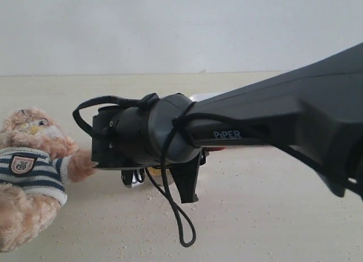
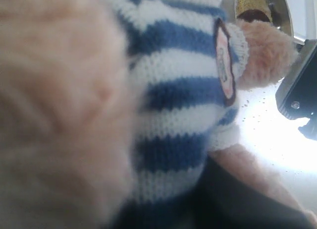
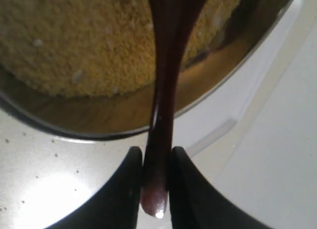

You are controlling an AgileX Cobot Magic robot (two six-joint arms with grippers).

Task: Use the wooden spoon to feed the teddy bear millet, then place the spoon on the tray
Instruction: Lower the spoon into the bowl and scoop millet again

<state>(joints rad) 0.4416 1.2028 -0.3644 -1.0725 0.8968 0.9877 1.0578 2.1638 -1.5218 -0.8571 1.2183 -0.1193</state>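
Right wrist view, right gripper (image 3: 154, 162) clamped on wooden spoon (image 3: 166, 80) handle over millet (image 3: 89, 40), left gripper (crowded by teddy bear (image 2: 173, 100)) jaw state unreadable

Low exterior; wrist close-ups of bear (image 2: 183, 90), millet (image 3: 74, 40)

Teddy bear (image 1: 28, 216), lower left: fluffy light-brown plush, matt.
Shirt (image 2: 168, 115): ribbed knit yarn, navy and white, with a flat cloth badge (image 2: 224, 60).
Wooden spoon (image 3: 166, 90): dark reddish wood, smooth and glossy.
Bowl (image 3: 114, 122): polished metal, mirror-bright.
Millet (image 3: 89, 45): fine yellow grains, matt and rough.
Robot arm (image 1: 272, 120) and right gripper (image 3: 157, 162): black plastic, matt.
Table (image 1: 272, 216): pale, matt, faint wood grain.
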